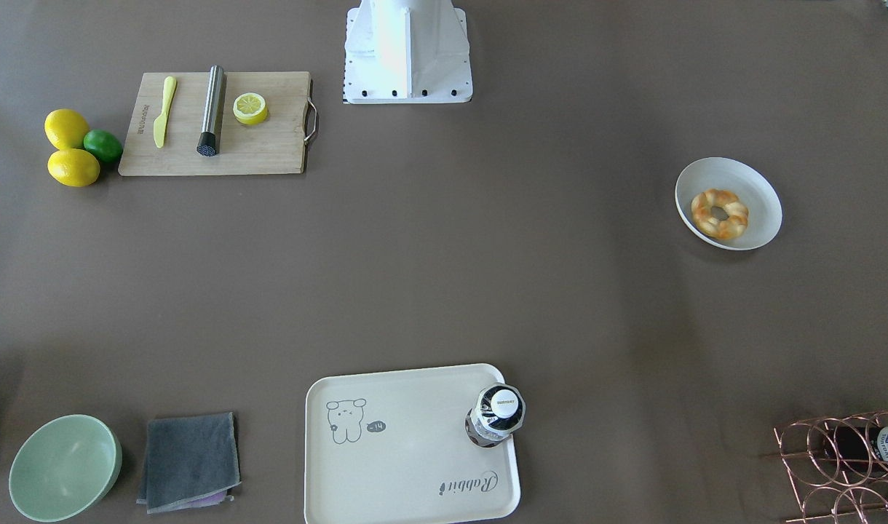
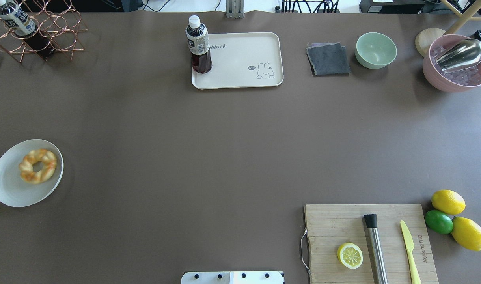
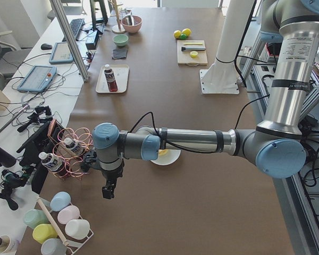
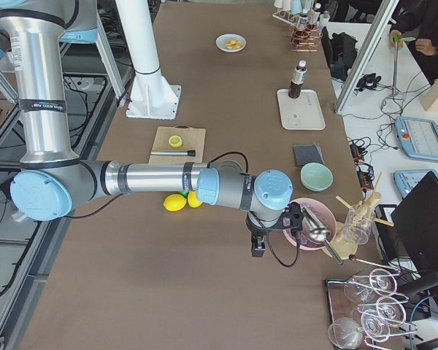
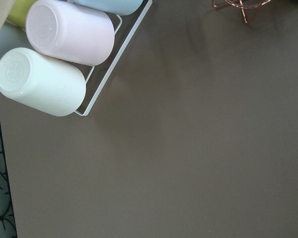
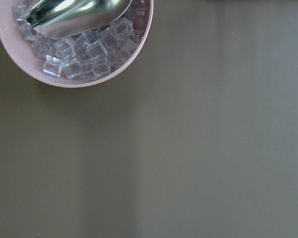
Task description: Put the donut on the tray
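Over the table (image 3: 202, 212) hang left hand (image 3: 108, 191) and right hand (image 4: 257, 249); openness cannot be told.

Golden twisted donut (image 2: 48, 162) in white dish (image 2: 4, 185), cream tray (image 2: 240, 59) (rabbit-printed) well apart

Robotics lab, dressed up as a drinks counter. Given away by the left UR5e arm (image 3: 191, 141) and right UR5e arm (image 4: 153, 179), a white pedestal (image 3: 226, 48) bolted to the brown-covered table (image 1: 444, 276), aluminium framing (image 3: 69, 40), and teach pendants (image 3: 38, 78) on a side desk (image 3: 74, 90). Staged with props: cream tray (image 1: 415, 451), wooden cutting board (image 1: 269, 145), pink bowl of ice cubes (image 2: 449, 85).
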`<state>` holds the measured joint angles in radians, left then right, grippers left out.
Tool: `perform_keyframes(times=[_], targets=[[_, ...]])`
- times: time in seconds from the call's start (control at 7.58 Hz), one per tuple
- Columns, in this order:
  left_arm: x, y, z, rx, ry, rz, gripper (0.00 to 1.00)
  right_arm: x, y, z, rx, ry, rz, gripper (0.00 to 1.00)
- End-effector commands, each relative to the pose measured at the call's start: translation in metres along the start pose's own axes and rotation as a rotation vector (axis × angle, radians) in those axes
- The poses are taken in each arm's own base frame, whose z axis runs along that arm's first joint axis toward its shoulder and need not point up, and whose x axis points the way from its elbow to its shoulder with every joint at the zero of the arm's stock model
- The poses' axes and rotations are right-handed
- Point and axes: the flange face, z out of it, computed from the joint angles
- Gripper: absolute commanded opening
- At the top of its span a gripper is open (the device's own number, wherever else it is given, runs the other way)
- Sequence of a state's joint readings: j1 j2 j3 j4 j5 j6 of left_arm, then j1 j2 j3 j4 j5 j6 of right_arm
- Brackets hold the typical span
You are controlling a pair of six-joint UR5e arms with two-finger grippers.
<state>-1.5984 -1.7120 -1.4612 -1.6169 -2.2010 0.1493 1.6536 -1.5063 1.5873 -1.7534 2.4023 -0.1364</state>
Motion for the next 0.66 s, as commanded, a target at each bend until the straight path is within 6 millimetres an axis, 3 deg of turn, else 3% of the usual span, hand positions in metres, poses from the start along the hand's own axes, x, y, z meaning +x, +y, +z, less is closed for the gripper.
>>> perform_keyframes(times=[0.0,0.13,0.53], targets=[[0.001,0.002,0.0,0.004,0.024,-0.001,0.98,0.001,0.003,0.002,-0.003,-0.002,0.003,1.0],[0.004,0.013,0.004,0.005,0.056,-0.004,0.98,0.002,0.004,0.002,-0.004,-0.002,0.004,1.0],[0.005,0.015,0.003,0.007,0.06,-0.003,0.98,0.007,0.011,0.006,-0.008,-0.005,0.002,1.0]])
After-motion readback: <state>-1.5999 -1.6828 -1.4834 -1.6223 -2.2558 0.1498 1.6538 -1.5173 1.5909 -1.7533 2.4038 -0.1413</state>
